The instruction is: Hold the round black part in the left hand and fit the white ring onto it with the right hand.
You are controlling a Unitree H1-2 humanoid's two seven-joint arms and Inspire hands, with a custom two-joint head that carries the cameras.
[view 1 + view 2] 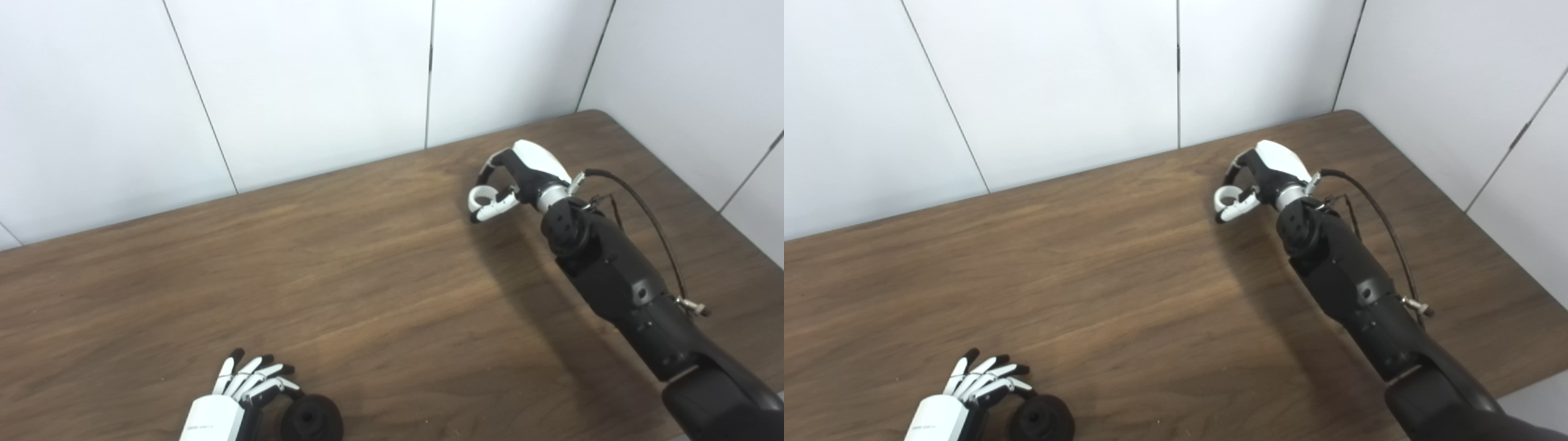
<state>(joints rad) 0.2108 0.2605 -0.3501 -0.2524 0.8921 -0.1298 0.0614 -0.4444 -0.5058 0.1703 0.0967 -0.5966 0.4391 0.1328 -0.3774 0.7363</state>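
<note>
Wooden table (380,263). Near edge, left: left hand (245,395), fingers spread, holding nothing; black part (311,418) just beside its fingertips, resting on table. Far right: right hand (511,177) curled, pinching white ring (484,197) between thumb and fingers, above table.

Brown wood-grain table (367,257) fills most of the view, with its rounded far right corner tucked into the room's corner. White panel walls (306,79) stand right behind the far edge and along the right side, split by thin dark vertical seams. Even, soft light, faint shadows on the tabletop.
</note>
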